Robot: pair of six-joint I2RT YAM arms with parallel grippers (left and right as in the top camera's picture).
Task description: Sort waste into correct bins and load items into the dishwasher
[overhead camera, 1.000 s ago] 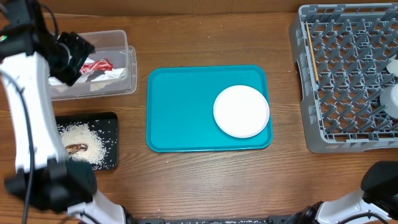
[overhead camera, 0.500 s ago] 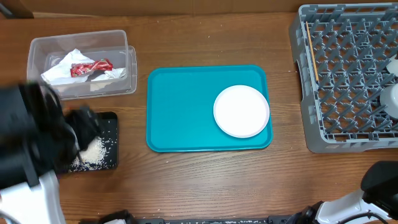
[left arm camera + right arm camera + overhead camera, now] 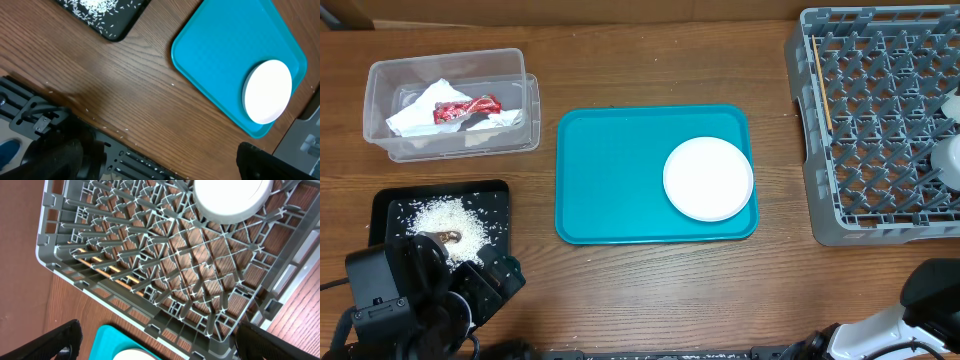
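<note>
1 second ago your left arm hung over the clear tub (image 3: 450,55). It has since swept across the black tray (image 3: 388,215) and pulled back to the table's near edge, its left gripper (image 3: 160,150) spread and empty.

The napkins (image 3: 415,118) and red wrapper (image 3: 465,106) lie in the tub, and the brown scrap (image 3: 444,237) sits among crumbs on the black tray, so I judge the waste sorted.

1 dish remains: the white plate (image 3: 708,178) on the teal tray (image 3: 610,170), well apart to that gripper's right. Your right gripper (image 3: 157,330), also spread and empty, looks down on the grey rack (image 3: 150,245), with the plate just beside.
</note>
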